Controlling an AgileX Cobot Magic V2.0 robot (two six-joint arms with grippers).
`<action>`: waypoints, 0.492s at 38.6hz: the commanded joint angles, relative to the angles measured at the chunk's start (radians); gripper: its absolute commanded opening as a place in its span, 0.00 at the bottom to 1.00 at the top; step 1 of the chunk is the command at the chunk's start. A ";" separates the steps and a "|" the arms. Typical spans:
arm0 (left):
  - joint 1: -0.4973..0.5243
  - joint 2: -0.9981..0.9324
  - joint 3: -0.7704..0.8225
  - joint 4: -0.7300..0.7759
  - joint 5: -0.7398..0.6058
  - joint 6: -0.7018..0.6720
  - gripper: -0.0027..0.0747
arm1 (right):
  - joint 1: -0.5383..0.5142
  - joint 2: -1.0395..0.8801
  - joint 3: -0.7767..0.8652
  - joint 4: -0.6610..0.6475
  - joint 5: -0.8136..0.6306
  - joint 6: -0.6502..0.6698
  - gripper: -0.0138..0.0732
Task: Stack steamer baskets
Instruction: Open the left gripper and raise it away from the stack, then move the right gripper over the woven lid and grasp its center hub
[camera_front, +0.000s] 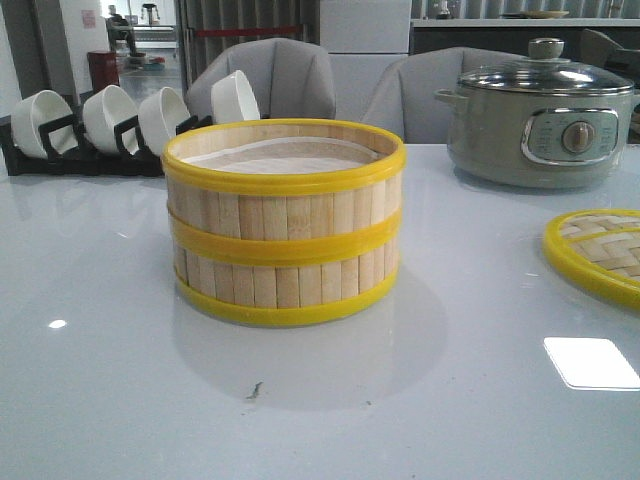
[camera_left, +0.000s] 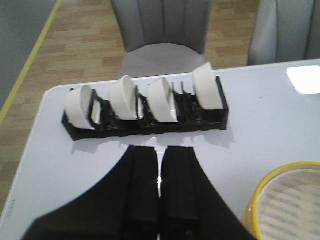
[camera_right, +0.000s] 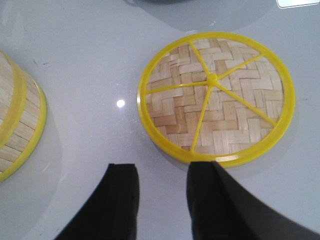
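Note:
Two steamer baskets (camera_front: 285, 225) stand one on top of the other in the middle of the table, with pale slat walls, yellow rims and a white liner showing in the upper one. Their top rim (camera_left: 285, 200) shows in the left wrist view and their side wall (camera_right: 17, 120) in the right wrist view. My left gripper (camera_left: 160, 152) is shut with nothing in it, above bare table beside the stack. My right gripper (camera_right: 162, 170) is open and empty, above the table between the stack and the woven lid. Neither gripper appears in the front view.
A flat woven bamboo lid (camera_right: 216, 97) with a yellow rim lies right of the stack, also seen at the edge as the lid (camera_front: 600, 250). A grey-green electric pot (camera_front: 540, 120) stands at the back right. A black rack of white bowls (camera_left: 145, 107) sits at the back left.

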 joint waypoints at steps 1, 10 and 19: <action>0.059 -0.146 0.094 -0.013 -0.111 -0.012 0.15 | -0.005 -0.008 -0.031 0.012 -0.062 -0.012 0.57; 0.083 -0.410 0.467 -0.004 -0.251 -0.012 0.15 | -0.005 0.035 -0.031 0.013 -0.054 -0.012 0.57; 0.083 -0.597 0.773 0.002 -0.372 -0.012 0.15 | -0.005 0.070 -0.031 0.013 -0.049 -0.012 0.57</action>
